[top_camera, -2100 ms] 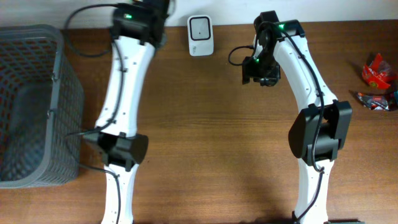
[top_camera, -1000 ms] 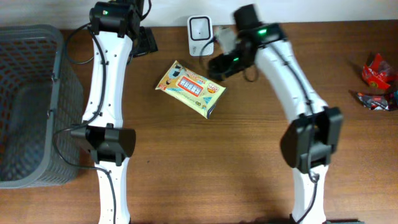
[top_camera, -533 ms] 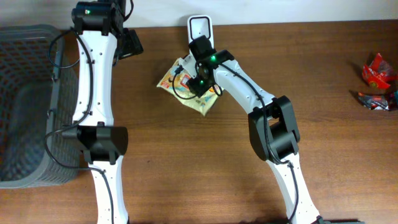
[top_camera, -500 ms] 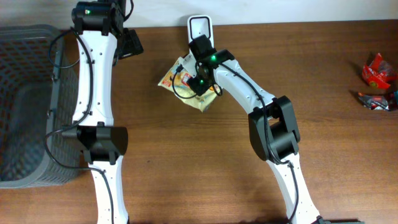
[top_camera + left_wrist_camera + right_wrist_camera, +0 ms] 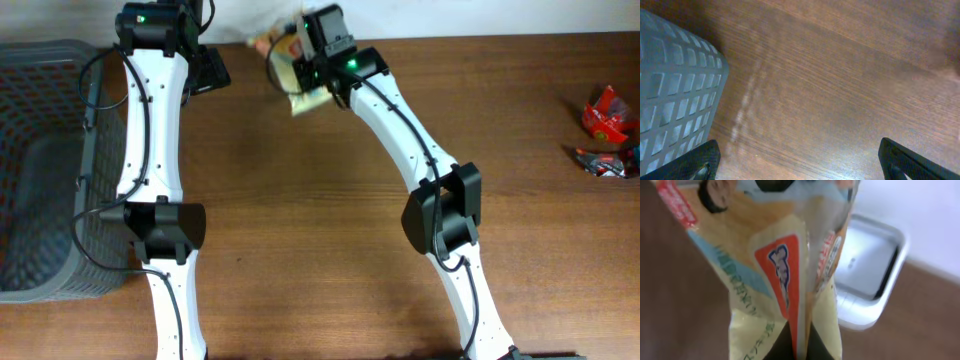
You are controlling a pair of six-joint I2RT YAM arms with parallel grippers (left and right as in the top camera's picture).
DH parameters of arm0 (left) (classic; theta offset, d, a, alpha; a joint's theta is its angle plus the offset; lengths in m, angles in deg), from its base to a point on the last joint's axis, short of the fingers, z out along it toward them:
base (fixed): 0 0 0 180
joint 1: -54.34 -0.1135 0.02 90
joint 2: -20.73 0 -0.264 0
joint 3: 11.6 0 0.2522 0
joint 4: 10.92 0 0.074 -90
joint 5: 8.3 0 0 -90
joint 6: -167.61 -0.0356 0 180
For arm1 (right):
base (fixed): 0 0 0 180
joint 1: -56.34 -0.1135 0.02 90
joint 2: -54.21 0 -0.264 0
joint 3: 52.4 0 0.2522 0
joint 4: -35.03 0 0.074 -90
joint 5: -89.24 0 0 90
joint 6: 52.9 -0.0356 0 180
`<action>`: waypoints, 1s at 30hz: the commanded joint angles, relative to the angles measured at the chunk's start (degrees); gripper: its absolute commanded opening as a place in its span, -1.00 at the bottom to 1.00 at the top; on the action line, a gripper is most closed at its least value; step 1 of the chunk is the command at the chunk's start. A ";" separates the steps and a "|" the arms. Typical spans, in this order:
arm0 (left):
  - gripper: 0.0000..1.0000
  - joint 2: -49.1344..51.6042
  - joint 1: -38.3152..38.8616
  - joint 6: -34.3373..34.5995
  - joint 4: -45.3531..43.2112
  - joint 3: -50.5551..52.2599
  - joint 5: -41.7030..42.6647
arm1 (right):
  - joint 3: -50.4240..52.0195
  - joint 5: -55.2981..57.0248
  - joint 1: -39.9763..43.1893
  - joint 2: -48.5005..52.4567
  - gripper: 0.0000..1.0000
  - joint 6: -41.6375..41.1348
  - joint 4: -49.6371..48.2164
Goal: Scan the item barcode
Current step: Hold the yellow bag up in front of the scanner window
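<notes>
Basket far left; right claw clamped on snack packet beside scanner; left claw wide apart.

Snack packet: one
Barcode scanner: one
Mesh basket: one
Red wrappers: two
Robot arms: two

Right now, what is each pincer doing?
Left pincer: open, holding nothing.
Right pincer: shut on the snack packet.
</notes>
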 commanded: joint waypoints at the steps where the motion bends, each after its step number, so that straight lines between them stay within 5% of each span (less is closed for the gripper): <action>1: 0.98 -1.11 -0.17 0.70 0.00 -0.46 0.02 | -2.34 5.68 1.57 -0.63 -0.92 -0.79 -7.89; 8: 0.98 -1.11 -0.17 0.70 0.02 -0.46 0.04 | -0.26 5.81 4.28 0.98 -0.92 -6.86 -23.91; 16: 0.98 -1.11 -0.17 0.70 0.00 -0.46 0.04 | -0.22 5.86 5.33 0.83 -0.92 -8.20 -22.64; 18: 0.98 -1.11 -0.17 0.70 0.00 -0.46 0.04 | -0.24 5.86 5.22 0.24 -0.55 -5.66 -18.95; 19: 0.98 -1.11 -0.17 0.70 0.00 -0.46 0.04 | -0.24 5.86 5.22 0.07 -0.10 -5.66 -15.10; 21: 0.98 -1.11 -0.17 0.70 0.00 -0.46 0.02 | -0.24 5.88 5.40 0.07 0.48 -5.66 -5.95; 22: 0.98 -1.11 -0.17 0.70 0.00 -0.46 0.02 | -0.24 5.86 5.73 0.07 0.89 -5.66 5.25; 25: 0.98 -1.11 -0.17 0.70 0.00 -0.46 0.02 | -0.24 6.25 6.05 0.07 0.97 -5.66 24.26; 30: 0.98 -1.11 -0.17 0.70 0.00 -0.46 0.02 | -0.52 11.37 5.97 -0.92 0.97 -5.73 38.69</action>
